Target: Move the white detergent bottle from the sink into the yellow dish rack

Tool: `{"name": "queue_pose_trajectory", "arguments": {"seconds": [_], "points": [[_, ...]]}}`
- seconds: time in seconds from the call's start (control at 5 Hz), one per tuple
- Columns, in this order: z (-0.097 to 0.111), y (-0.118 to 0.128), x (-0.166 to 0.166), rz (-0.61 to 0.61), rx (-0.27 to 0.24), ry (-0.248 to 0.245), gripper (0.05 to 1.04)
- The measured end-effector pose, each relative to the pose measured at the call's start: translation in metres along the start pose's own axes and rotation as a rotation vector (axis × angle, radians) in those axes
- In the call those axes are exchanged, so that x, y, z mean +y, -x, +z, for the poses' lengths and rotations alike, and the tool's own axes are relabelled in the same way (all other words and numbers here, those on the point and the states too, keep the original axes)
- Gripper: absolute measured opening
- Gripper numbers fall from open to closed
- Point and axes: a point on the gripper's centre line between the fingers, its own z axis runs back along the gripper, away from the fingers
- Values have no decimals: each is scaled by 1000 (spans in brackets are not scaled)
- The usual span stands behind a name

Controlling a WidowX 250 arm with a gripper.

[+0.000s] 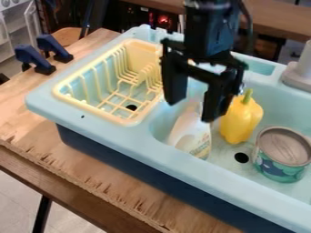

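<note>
- One black gripper hangs over the sink, its fingers apart.
- White bottle is in the basin, just below the gripper.
- Yellow pepper and can share that basin.
- Yellow rack occupies the adjoining compartment.

one sink has two basins and two drain holes, one hole per basin. in the left basin there is one rack. in the right basin there are three things: one bottle, one pepper and one can. one tap is at the far right, two clamps at the far left.
</note>
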Motion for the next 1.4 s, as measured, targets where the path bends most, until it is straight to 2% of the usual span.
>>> {"name": "queue_pose_trajectory", "arguments": {"seconds": [0.2, 0.4, 0.6, 0.8, 1.0, 1.2, 1.4], "points": [[-3, -6, 0, -7, 19, -33, 736], [-4, -7, 0, 10, 22, -46, 479], [-4, -7, -1, 21, 22, -49, 415], [-3, -7, -3, 26, 16, -49, 416], [12, -2, -6, 29, -24, -42, 413], [39, 2, -8, 39, -109, -25, 413], [63, 7, 6, 97, -176, -11, 413]]}}
